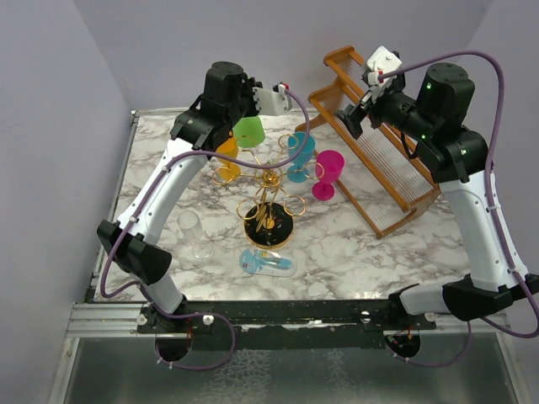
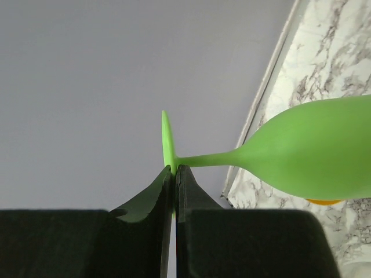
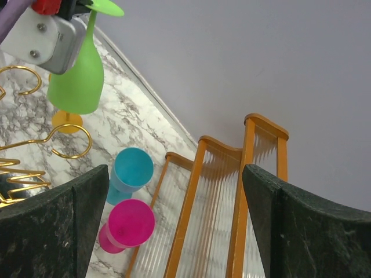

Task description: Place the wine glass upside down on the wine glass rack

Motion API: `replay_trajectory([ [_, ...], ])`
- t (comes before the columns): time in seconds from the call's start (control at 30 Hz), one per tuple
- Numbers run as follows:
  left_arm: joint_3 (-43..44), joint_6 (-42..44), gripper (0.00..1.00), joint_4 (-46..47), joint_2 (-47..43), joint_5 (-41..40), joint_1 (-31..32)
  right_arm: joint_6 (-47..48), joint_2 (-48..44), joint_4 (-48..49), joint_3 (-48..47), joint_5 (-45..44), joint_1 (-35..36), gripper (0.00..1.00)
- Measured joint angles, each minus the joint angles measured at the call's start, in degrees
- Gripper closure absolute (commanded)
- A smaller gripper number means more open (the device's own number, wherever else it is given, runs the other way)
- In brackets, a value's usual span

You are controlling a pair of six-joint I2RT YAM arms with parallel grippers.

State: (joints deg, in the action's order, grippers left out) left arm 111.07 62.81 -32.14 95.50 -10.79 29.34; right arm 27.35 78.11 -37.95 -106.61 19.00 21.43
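Pickup and turning-over look done and only the hanging is left: above the desk (image 1: 379, 252), near the rear left loops of the wine glass rack (image 1: 269, 202) but not on them, with the right hand (image 3: 174, 179) gaping empty well apart, the left hand (image 2: 175, 174) is clamped on the foot of the green wine glass (image 2: 313, 153), held bowl-down.
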Motion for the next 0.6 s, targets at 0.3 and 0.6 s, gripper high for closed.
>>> replay_trajectory([
  [0.3, 0.0, 6.3, 1.00, -7.2, 0.0, 7.7, 1.2, 0.0, 0.0, -0.3, 0.8, 0.4, 0.0, 0.03],
  [0.6, 0.1, 14.7, 1.00, -14.2, 0.0, 13.2, 2.5, 0.4, -0.2, -0.3, 1.7, 1.1, 0.0, 0.03],
])
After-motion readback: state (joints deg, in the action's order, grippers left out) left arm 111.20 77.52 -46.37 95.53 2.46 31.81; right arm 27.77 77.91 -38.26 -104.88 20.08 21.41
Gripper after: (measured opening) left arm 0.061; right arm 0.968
